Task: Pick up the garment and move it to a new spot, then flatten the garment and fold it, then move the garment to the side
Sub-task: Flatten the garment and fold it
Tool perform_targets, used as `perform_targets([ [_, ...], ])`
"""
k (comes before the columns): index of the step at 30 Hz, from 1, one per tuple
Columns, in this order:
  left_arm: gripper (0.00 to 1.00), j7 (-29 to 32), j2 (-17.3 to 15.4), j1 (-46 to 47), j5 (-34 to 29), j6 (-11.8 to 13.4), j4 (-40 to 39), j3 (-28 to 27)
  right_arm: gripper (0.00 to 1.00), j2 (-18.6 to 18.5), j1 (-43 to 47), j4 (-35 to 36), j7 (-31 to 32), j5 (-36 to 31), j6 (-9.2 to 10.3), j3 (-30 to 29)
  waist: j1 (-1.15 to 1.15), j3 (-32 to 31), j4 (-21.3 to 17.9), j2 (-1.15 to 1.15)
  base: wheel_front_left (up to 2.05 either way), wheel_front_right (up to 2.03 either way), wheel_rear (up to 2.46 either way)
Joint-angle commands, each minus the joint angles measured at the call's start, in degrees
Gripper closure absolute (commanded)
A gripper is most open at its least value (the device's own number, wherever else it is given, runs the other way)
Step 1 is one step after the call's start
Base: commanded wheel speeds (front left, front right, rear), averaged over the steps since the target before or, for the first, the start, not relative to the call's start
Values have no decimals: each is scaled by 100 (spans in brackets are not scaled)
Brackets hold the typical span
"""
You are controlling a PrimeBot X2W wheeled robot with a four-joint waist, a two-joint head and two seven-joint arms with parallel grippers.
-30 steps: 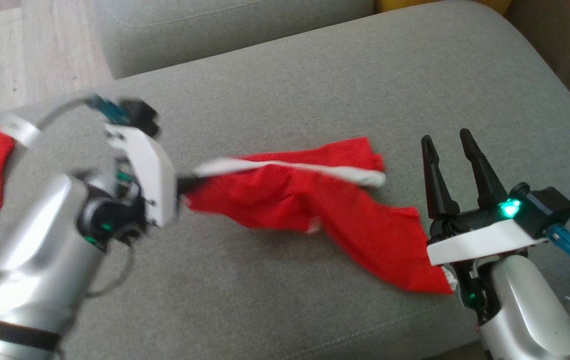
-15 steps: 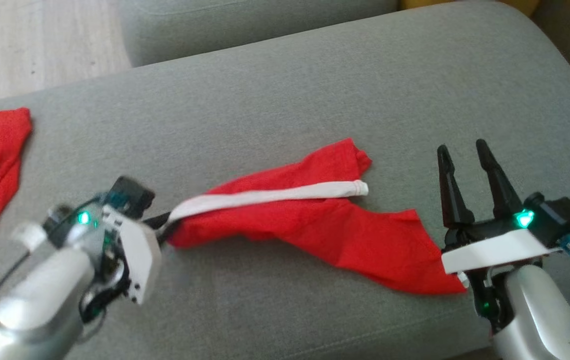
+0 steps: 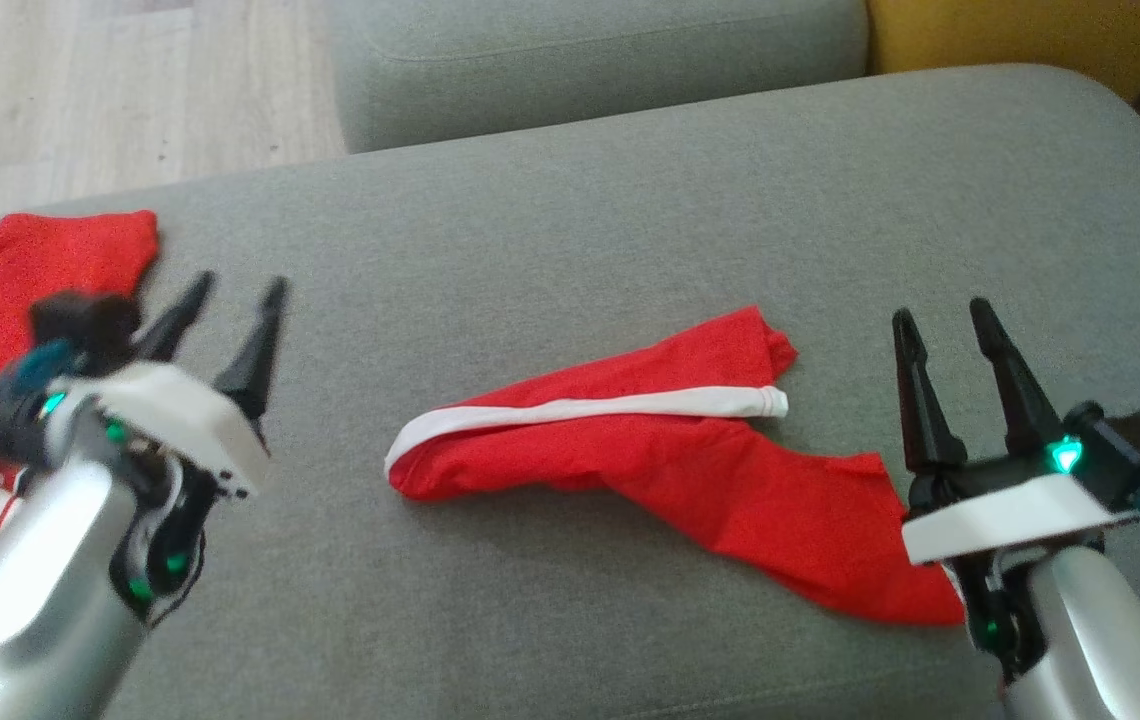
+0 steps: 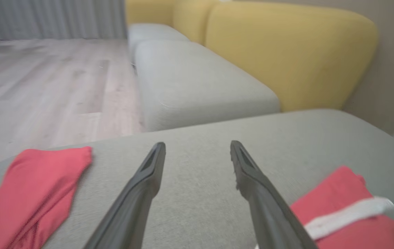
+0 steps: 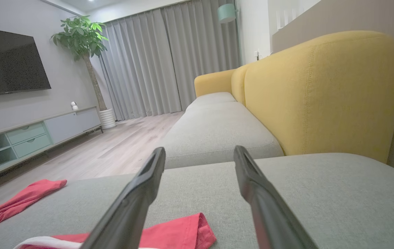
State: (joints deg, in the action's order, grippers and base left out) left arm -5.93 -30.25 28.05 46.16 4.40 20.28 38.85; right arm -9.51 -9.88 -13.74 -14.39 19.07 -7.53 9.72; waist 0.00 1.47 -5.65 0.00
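The crumpled red fabric garment with a white band [image 3: 650,450] lies on the grey upholstered sofa cushion [image 3: 580,230]. The left gripper [image 3: 240,283] hovers wide and empty, apart from its left end. The right gripper [image 3: 941,312], equally wide and empty, stands just beside its right end.
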Motion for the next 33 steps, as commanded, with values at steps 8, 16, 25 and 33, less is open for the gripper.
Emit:
perform_targets([
  [8,0,-902,305,-1403,-650,1258,-1329,-1516,0,-99,124,226,-61,10,4,27,0,-49,178,0,0,0,0],
  [16,0,-906,1365,-2802,-1697,897,-2049,-2604,0,-208,278,173,-61,89,4,-14,0,-69,267,0,0,0,0],
  [25,0,-906,1762,-2882,-2145,385,-1883,-3002,0,-228,248,126,-61,116,4,49,0,-81,240,0,0,0,0],
  [33,0,-907,2049,-2866,-2385,30,-1641,-3269,0,-265,149,-126,-49,244,4,212,0,-65,240,0,0,0,0],
])
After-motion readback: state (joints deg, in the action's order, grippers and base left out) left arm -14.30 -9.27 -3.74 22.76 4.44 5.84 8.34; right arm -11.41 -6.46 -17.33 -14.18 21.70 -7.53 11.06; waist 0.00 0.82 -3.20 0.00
